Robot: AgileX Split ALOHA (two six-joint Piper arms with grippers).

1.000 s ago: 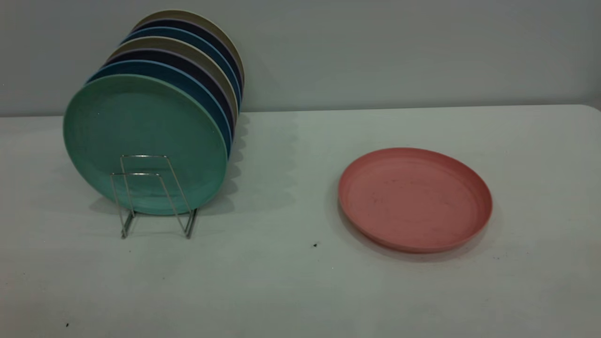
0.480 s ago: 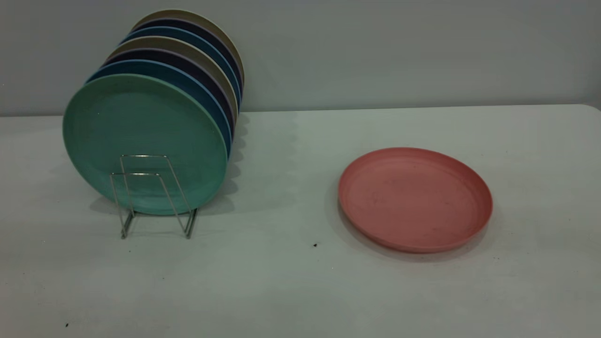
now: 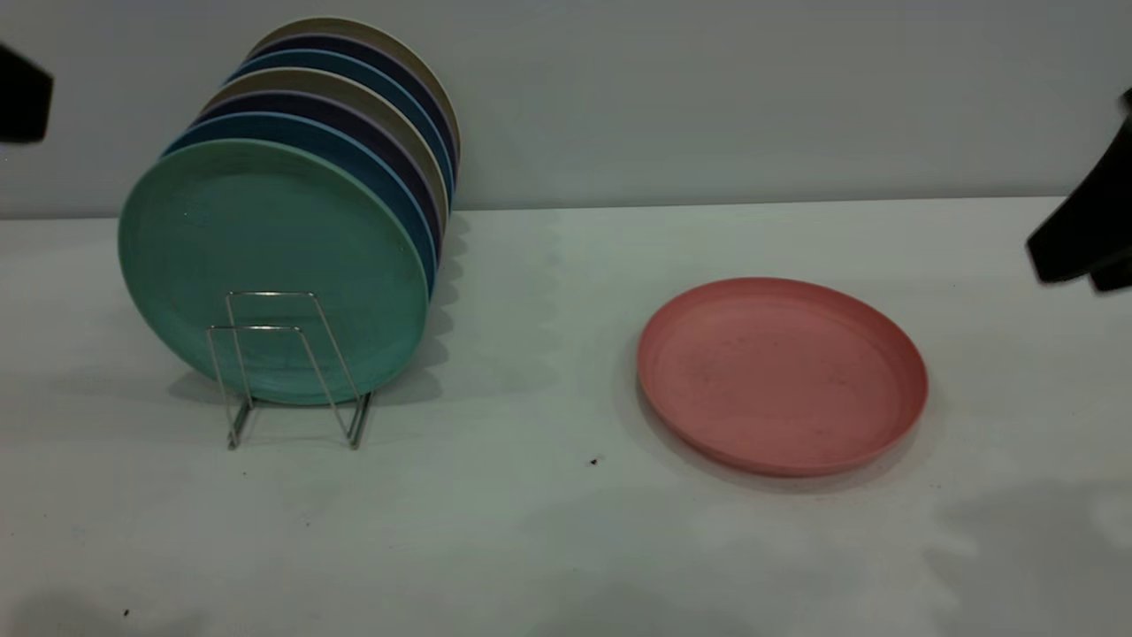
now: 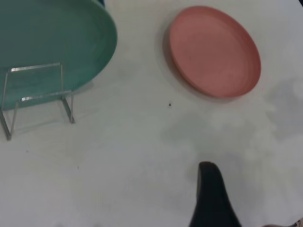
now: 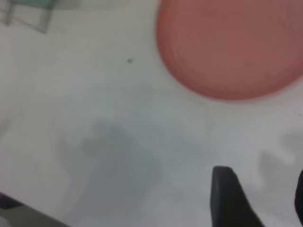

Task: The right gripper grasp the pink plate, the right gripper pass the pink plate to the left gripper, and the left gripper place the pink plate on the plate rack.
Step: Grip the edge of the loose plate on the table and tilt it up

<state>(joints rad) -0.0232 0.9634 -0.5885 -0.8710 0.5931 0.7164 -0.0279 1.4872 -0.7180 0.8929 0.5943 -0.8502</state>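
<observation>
The pink plate (image 3: 782, 375) is lying flat on the white table (image 3: 531, 531), right of centre and well apart from the plate rack (image 3: 292, 367) at the left, where a teal-green plate (image 3: 270, 265) is standing at the near end of a row of upright plates. The right gripper (image 3: 1083, 234) is showing at the far right edge of the exterior view, above the table and clear of the plate; in its wrist view one black finger (image 5: 232, 198) and the edge of a second are standing apart with bare table between them, so it is reading as open and holding nothing. The left gripper (image 3: 22, 93) is only a black fragment at the upper left edge, high beside the racked plates; just one finger (image 4: 213, 198) is showing in its own wrist view, but the gripper is open. Nothing of the task is done yet. The likely trouble is lying in the first grasp: the plate is sitting flush on the table with a low rim, so a finger may be skating over the edge or pushing the plate along rather than getting under it. Later, a shallow pinch could let the plate swing or drop during the handover, and a careless approach to the rack could be knocking the standing plates.
</observation>
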